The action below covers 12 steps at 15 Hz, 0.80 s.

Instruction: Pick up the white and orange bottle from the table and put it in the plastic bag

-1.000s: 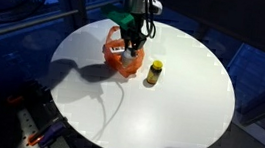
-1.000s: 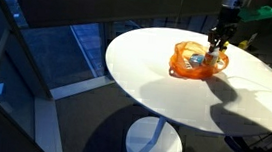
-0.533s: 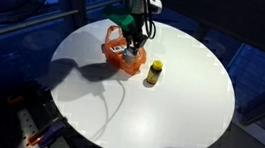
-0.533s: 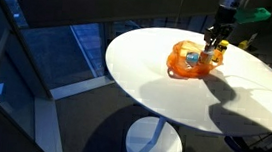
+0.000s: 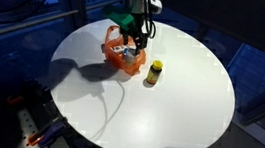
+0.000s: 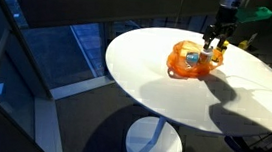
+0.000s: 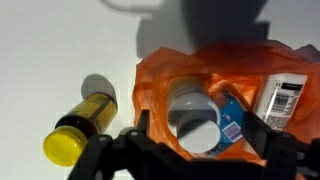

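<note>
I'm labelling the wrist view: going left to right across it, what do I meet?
Yellow-capped bottle → white-capped bottle → blue-labelled item → barcode label. The last three lie inside the orange bag.

The bottle lies in the bag, the jar just beside it

Note the round white tabletop. An orange plastic bag rests on it, mouth upward. The end effector hangs directly over the bag's opening, tips down at the rim. A small yellow bottle stands upright near the bag, not touching it. The arm's shadow crosses the tabletop beside the bag.
</note>
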Each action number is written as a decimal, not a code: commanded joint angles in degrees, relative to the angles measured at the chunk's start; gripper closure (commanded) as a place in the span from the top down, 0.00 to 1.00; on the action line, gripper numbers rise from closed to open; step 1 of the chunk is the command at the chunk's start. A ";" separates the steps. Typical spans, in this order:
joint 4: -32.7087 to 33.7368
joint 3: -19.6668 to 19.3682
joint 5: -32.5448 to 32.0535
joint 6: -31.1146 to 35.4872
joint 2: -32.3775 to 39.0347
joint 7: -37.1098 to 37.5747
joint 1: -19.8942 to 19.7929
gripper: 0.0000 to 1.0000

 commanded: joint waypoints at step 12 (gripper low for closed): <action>10.65 0.69 1.63 -27.14 -6.87 -6.77 -1.87 1.00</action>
